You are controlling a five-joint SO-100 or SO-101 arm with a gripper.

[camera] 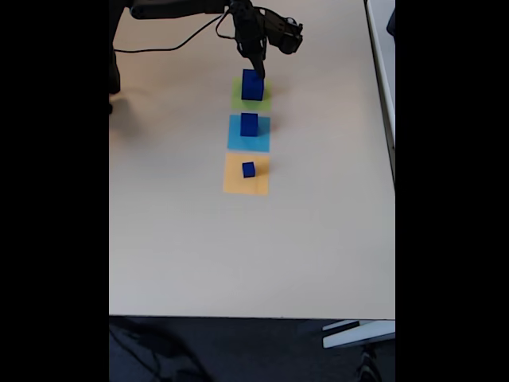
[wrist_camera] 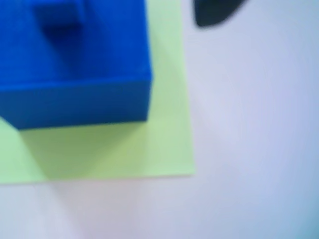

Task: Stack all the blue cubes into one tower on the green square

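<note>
On the green square stands a large blue cube. The wrist view shows this cube close up and blurred on the green square, with a smaller blue block on its top. My gripper hangs just above this stack. One dark fingertip shows at the top edge, clear of the cube. A medium blue cube sits on the light-blue square. A small blue cube rests on the orange square.
The three coloured squares lie in a line down the middle of the pale table. A black cable runs across the far left. The table's edges are near the bottom and the right.
</note>
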